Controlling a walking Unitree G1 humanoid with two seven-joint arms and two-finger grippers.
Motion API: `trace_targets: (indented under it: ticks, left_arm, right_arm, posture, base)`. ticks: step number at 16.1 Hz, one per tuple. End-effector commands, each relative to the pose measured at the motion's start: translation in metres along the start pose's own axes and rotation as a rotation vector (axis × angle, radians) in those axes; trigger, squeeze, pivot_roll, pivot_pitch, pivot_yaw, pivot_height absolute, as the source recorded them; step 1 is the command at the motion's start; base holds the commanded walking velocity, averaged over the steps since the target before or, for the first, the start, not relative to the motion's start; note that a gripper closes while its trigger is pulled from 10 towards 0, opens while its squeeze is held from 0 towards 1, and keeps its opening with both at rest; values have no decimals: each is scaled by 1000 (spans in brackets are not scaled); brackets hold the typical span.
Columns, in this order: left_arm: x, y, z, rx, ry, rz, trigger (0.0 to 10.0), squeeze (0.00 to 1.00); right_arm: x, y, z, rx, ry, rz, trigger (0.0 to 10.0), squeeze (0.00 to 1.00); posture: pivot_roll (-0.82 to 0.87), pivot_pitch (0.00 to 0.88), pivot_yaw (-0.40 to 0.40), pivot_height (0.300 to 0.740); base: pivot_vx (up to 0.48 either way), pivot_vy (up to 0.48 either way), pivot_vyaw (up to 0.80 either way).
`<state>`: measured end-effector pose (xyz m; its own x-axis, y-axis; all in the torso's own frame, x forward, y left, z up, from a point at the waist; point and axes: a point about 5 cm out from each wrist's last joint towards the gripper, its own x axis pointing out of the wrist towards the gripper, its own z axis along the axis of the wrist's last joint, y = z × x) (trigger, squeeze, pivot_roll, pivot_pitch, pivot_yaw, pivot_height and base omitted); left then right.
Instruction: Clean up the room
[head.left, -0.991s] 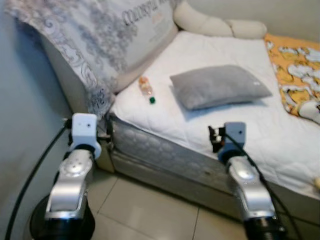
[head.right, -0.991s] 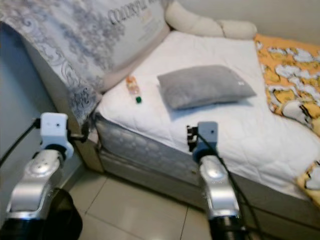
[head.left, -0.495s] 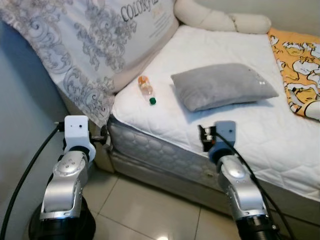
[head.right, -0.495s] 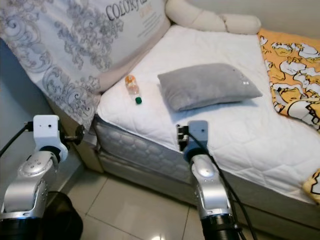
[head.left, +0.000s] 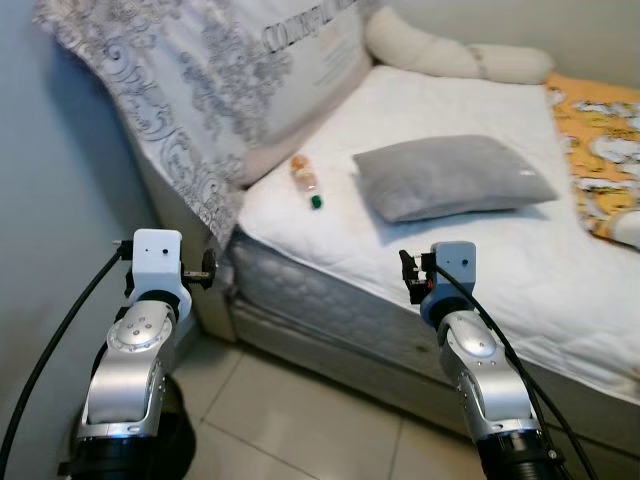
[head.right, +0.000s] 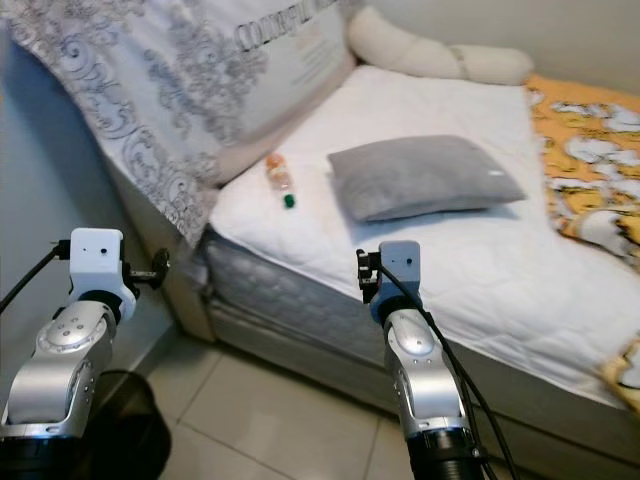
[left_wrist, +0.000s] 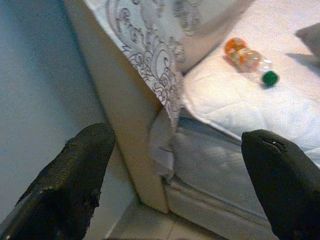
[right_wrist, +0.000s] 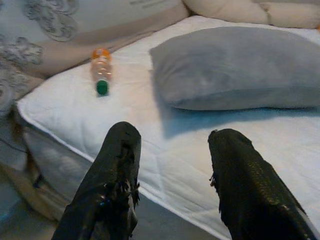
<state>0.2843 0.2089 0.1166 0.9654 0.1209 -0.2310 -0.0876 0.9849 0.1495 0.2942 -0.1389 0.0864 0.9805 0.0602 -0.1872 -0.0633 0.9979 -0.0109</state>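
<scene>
Writing: the large patterned cushion (head.left: 230, 80) leaning at the head end of the bed (head.left: 470, 250) carried big printed letters, starting with "CO"; the rest was too blurred to read.
Label: the small bottle (head.left: 304, 178) had an orange label and a green cap; no words on it could be read.
Bottle place: it lay on its side on the white bed, between the patterned cushion and the grey pillow (head.left: 455, 175), apart from both, near the bed's side edge.
Grey pillow: it lay flat on the bed, beside the bottle, a little back from the side edge.
Far end of bed: a cream bolster (head.left: 450, 55) lay along the far edge, and an orange printed blanket (head.left: 600, 150) covered the right part.
Left claw (left_wrist: 175, 185): it was open wide and held nothing; it was off the bed, at its corner, beside the grey wall (head.left: 50, 200).
Right claw (right_wrist: 172, 175): it was open and held nothing; it was at the bed's side edge, pointing over the sheet toward the pillow and bottle.
Free room: bare white sheet lay between the bed's side edge and the bottle; tiled floor (head.left: 300, 420) ran along the bed's side.
</scene>
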Motion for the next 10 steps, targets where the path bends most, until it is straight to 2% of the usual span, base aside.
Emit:
trace_targets:
  ticks: [1,10]
  left_arm:
    - [2,-4,2,12,-6,-15,10000,0]
    - [1,-4,3,13,-18,-8,10000,0]
  right_arm:
    - [0,-3,4,-6,-7,-5,10000,0]
    - [0,-3,4,-7,-1,0,10000,0]
  posture:
    - [11,0,7,740]
    - [12,0,5,740]
  base:
    - [270,0,0]
    - [444,0,0]
